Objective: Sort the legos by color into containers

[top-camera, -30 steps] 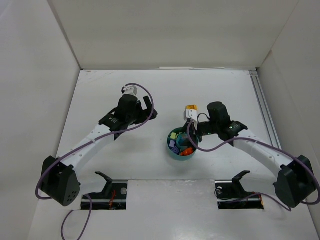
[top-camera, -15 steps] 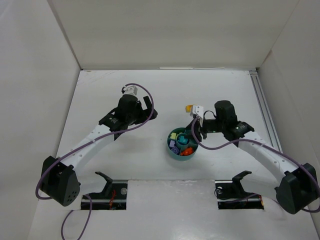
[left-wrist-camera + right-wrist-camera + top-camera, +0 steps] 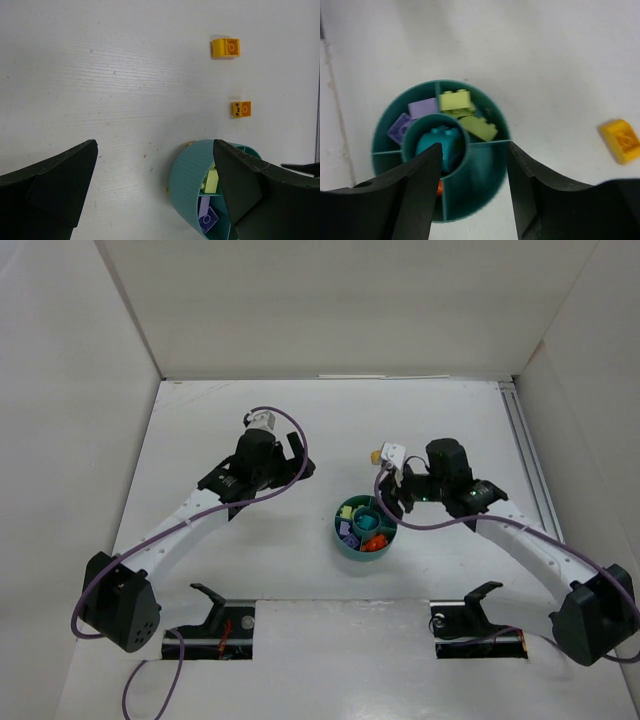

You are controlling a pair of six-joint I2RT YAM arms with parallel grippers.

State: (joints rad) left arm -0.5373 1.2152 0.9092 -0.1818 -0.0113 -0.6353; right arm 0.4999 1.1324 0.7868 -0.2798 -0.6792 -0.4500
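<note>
The left tool (image 3: pixel 154 150) hangs over the white tabletop (image 3: pixel 100 75), its two dark fingers (image 3: pixel 55 185) spread wide with nothing between them. The teal dish (image 3: pixel 185 175) sits at the lower right, partly hidden behind the right-hand finger; a lime brick (image 3: pixel 211 181) and a purple brick (image 3: pixel 207 220) lie in its sections. Beyond the dish, apart from each other, lie a yellow brick (image 3: pixel 225 48) and a darker yellow brick (image 3: pixel 241 109).

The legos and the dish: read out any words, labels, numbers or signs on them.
None can be read in any view.
The small yellow brick on the table beside the teal dish carries tiny dark marks, too small to make out.
</note>
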